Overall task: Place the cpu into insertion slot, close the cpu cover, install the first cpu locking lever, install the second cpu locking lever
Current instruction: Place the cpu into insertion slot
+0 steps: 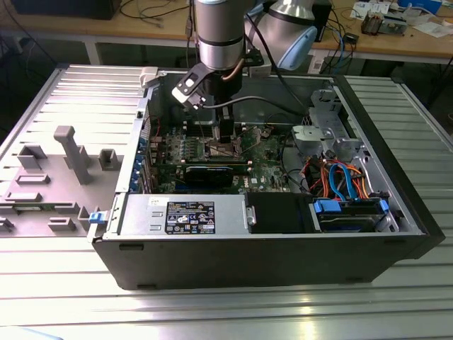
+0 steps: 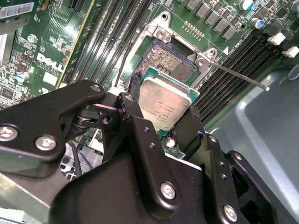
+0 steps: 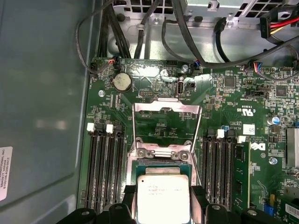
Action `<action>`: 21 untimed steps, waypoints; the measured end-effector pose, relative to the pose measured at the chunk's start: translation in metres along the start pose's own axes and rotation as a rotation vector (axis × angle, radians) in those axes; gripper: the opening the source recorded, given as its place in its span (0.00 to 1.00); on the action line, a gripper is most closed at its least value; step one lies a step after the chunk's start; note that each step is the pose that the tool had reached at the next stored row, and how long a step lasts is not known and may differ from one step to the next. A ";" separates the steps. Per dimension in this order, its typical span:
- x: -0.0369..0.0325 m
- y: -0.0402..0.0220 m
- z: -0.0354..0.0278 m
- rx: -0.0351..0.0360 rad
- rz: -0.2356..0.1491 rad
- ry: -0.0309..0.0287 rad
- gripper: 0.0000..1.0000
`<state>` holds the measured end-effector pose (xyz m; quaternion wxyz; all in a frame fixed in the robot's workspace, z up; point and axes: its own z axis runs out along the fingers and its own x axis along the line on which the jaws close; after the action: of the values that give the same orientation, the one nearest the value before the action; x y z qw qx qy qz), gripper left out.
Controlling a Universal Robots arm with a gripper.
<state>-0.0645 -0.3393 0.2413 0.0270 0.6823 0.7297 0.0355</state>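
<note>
cpu (image 2: 167,103) is being held in the gripper (image 2: 163,108), silvery top facing the second wrist view. The jaws are clamping on two opposite edges of the chip, with one black finger (image 2: 133,98) on each side. In the first wrist view the cpu (image 3: 163,198) is showing the same grip between the fingers (image 3: 128,196).

The insertion slot (image 2: 163,60) is lying open, its pin field showing beyond the chip. The cpu is overlapping part of the slot in both wrist views. I cannot tell whether it is touching the slot.

The cpu cover (image 3: 167,107) is standing swung open on the side of the slot away from the gripper. Green board is showing through its window.

One locking lever (image 2: 238,74), a thin metal rod, is angling away from a corner of the slot across the black memory slots (image 2: 243,53).

In the exterior view the arm (image 1: 219,35) is reaching down into the open computer case (image 1: 283,262), which is lying on the slatted metal tabletop (image 1: 212,312). The gripper (image 1: 225,138) is hanging low over the motherboard (image 1: 265,152), just on the far side of the long black card (image 1: 209,173). Grey fixture blocks (image 1: 71,152) are standing on the tabletop beside the case, at the exterior view's left.
</note>
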 end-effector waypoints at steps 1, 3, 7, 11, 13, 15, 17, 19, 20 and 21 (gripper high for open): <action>0.0000 -0.0003 0.0006 -0.0001 0.000 0.0000 0.55; 0.0000 -0.0006 0.0015 0.0000 0.000 0.0001 0.55; 0.0001 -0.0015 0.0045 0.0000 0.000 -0.0002 0.55; 0.0001 -0.0021 0.0091 0.0000 0.000 -0.0013 0.55; 0.0001 -0.0023 0.0102 0.0001 0.000 -0.0027 0.55; 0.0001 -0.0025 0.0115 0.0008 0.004 -0.0126 0.55; 0.0000 -0.0025 0.0129 0.0011 0.007 -0.0202 0.55; 0.0000 -0.0029 0.0163 0.0012 0.018 -0.0217 0.55; 0.0000 -0.0030 0.0179 0.0013 0.025 -0.0224 0.55; 0.0000 -0.0031 0.0190 0.0013 0.027 -0.0231 0.55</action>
<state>-0.0659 -0.3392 0.2221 0.0345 0.6926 0.7199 0.0275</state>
